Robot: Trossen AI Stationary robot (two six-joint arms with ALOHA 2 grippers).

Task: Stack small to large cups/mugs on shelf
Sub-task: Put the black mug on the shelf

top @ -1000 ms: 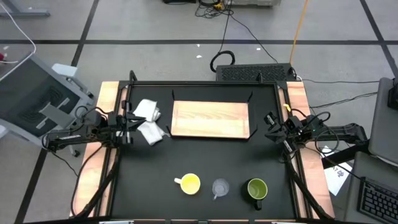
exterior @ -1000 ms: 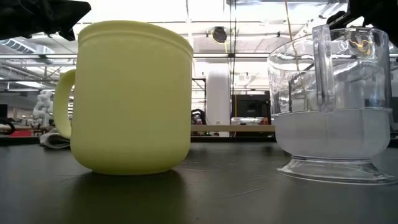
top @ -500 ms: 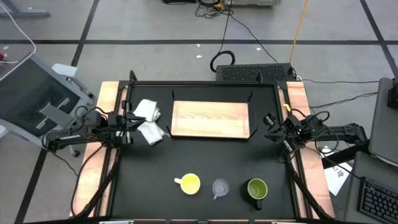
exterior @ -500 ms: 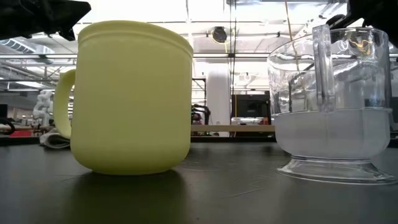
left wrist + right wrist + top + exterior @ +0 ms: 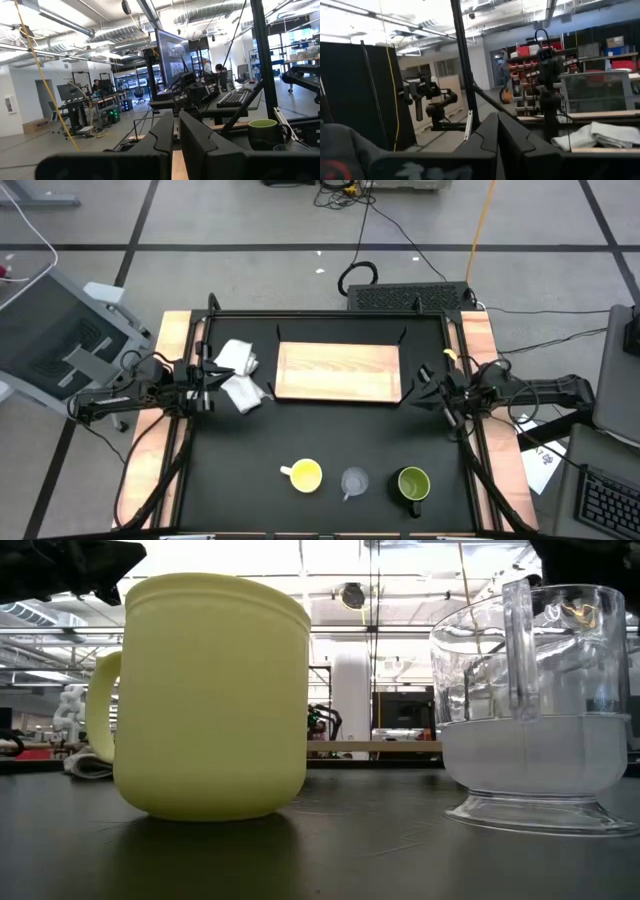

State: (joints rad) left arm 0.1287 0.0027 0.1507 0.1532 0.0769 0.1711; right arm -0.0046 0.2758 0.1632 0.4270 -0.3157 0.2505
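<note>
Your right gripper [image 5: 421, 380] has slid inward from the table's right edge since a moment ago and now sits just beside the right end of the shelf [image 5: 338, 371], its fingers [image 5: 487, 135] pressed together with nothing between them. Your left gripper [image 5: 208, 375] waits at the table's left side, clenched on nothing, next to the white cloth [image 5: 239, 376] that lies just off the shelf's left end. You have the shelf bare. Near the front edge, well apart from the shelf, stand in a row the yellow mug [image 5: 305, 475], the clear glass cup [image 5: 354, 481] and the dark green mug [image 5: 413, 484], the last nearest your right arm
</note>
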